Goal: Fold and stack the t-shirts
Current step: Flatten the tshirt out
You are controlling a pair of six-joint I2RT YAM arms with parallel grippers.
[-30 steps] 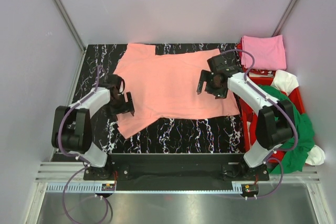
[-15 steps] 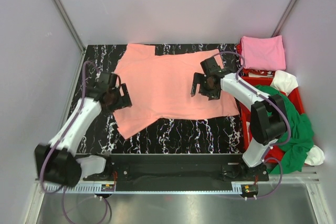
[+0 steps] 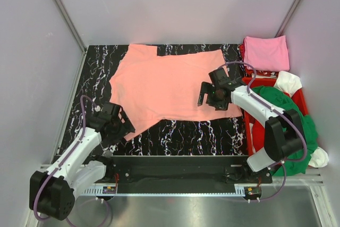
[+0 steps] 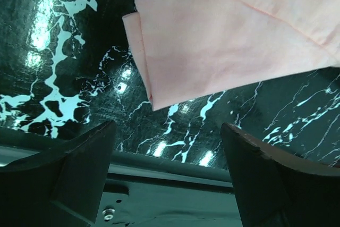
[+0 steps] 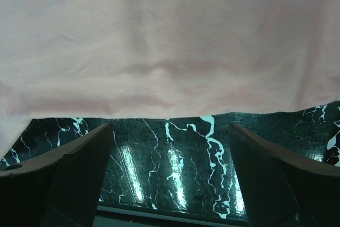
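Observation:
A salmon-orange t-shirt (image 3: 170, 81) lies spread flat on the black marbled table (image 3: 180, 136). My left gripper (image 3: 116, 127) is open and empty, just left of the shirt's near-left sleeve tip. In the left wrist view that sleeve (image 4: 223, 35) lies ahead of the open gripper (image 4: 167, 184). My right gripper (image 3: 211, 98) is open and empty, low over the shirt's near-right part. In the right wrist view the shirt's hem (image 5: 170, 51) lies just ahead of the open gripper (image 5: 170, 184). A folded pink t-shirt (image 3: 265, 52) lies at the far right.
A red crate (image 3: 300, 97) stands along the table's right side and holds a green shirt (image 3: 289, 120), white cloth (image 3: 289, 81) and red cloth. Grey walls enclose the table on three sides. The table's near edge rail (image 4: 170, 166) is close under the left gripper.
My left arm has drawn back from the shirt's left edge to the near-left sleeve tip. My right gripper has shifted slightly nearer over the shirt. The shirt looks flatter on the left.

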